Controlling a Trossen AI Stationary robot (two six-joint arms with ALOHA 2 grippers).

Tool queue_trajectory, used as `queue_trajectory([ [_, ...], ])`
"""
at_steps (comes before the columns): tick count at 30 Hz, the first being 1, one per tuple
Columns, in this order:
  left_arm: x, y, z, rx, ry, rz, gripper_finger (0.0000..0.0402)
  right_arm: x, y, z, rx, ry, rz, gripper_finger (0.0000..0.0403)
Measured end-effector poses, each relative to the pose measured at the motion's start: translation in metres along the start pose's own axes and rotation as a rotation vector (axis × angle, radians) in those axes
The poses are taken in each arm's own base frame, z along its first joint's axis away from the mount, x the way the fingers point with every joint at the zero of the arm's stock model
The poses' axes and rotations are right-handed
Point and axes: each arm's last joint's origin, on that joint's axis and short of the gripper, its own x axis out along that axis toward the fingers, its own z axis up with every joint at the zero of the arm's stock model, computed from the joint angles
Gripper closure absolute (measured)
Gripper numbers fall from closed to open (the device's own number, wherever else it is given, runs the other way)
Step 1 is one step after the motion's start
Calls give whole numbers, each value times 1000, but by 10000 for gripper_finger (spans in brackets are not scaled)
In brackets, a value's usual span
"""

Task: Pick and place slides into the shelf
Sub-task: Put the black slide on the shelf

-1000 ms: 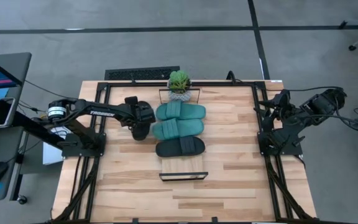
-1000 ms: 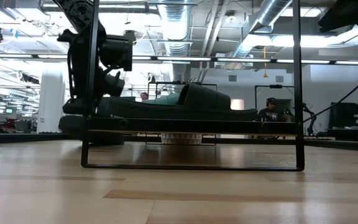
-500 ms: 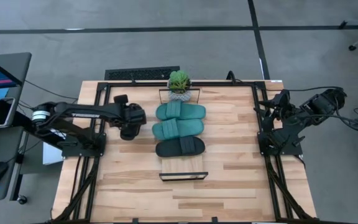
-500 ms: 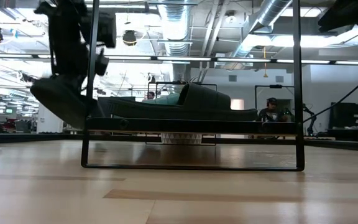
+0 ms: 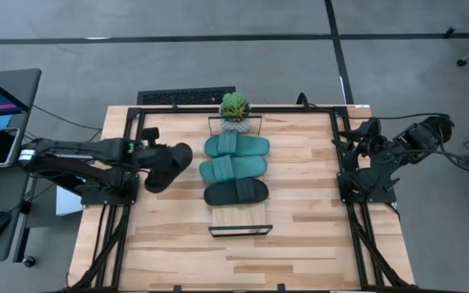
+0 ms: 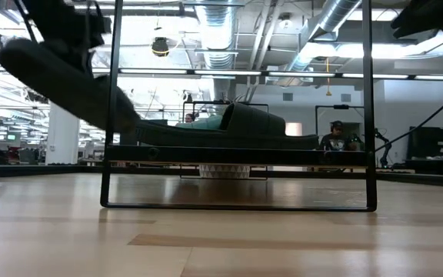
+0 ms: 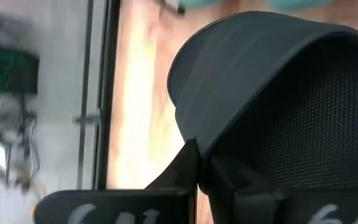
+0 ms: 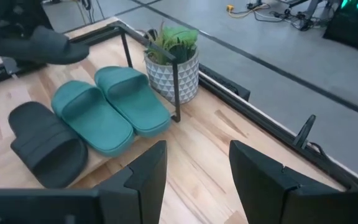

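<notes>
My left gripper (image 5: 151, 156) hangs over the table's left side, shut on a black slide (image 5: 169, 167), which is in the air left of the shelf (image 5: 241, 218). In the low view this slide (image 6: 64, 73) slants, its lower end toward the shelf. On the shelf board, two teal slides (image 5: 236, 146) (image 5: 233, 168) and one black slide (image 5: 236, 192) lie side by side on their soles. My right gripper (image 8: 194, 180) waits open, high at the table's right edge. My left gripper pinches an edge of the black slide (image 7: 194, 146) between its two fingers (image 7: 229, 180); a smooth ribbed face lies on one side and a textured face on the other. The fingers slant down from the table's left. The slide is lifted clear and tilted.
A small potted plant (image 5: 234, 108) stands at the shelf's far end, inside the black frame (image 8: 176, 93). The near part of the shelf board is bare. Black arm mounts (image 5: 104, 183) (image 5: 365, 183) stand at the left and right table edges.
My left gripper has risen and drawn back toward the table's left edge, still shut on the black slide. The slide, which was held low beside the shelf, is now lifted clear and tipped, its end nearest the shelf lowest.
</notes>
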Motion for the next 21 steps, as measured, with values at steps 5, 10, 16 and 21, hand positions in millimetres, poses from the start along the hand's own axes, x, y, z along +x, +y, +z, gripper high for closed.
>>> queue_trajectory([
  [5, -18, -4, 1, 149, -179, -54, 401, 0, 0, 0, 51, 0, 0, 237],
  [10, -22, -10, 8, 326, -269, -78, 401, 0, 0, 0, 76, 1, 0, 237],
  [16, -26, -12, 26, 447, -443, -57, 401, 0, 1, 0, 86, -1, 5, 237],
  [21, -32, -9, 45, 486, -619, 0, 401, 0, 2, 1, 90, -2, 9, 237],
])
